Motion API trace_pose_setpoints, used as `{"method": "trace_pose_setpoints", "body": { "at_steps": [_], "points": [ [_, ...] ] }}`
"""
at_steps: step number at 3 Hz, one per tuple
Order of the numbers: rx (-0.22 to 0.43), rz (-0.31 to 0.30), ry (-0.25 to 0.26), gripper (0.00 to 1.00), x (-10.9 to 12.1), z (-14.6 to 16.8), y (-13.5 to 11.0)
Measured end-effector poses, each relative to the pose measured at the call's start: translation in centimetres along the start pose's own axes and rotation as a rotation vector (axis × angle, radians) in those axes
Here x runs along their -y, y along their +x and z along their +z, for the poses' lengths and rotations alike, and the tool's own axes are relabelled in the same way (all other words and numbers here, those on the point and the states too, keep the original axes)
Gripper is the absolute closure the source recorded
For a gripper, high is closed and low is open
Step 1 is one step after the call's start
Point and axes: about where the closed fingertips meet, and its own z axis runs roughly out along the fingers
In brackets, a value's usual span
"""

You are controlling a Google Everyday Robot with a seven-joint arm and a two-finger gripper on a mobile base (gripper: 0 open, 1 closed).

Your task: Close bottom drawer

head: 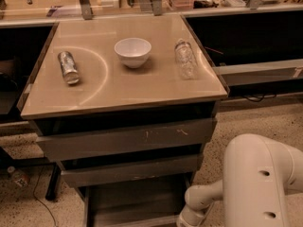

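The bottom drawer is the lowest of three grey drawers in the cabinet. It stands pulled out, and I look down into its shallow grey tray. Its front runs along the picture's bottom edge. My white arm comes in from the lower right. Its wrist reaches down to the drawer's right front corner, where my gripper is cut off by the bottom edge.
The top drawer and middle drawer stick out a little. On the tan cabinet top are a white bowl, a lying can and a lying clear bottle. A bottle lies on the floor at left.
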Motion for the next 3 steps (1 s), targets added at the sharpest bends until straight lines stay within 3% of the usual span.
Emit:
{"method": "trace_pose_setpoints", "body": {
  "at_steps": [3],
  "points": [
    [-0.001, -0.029, 0.036, 1.0, 3.2, 0.5, -2.7]
  ]
}}
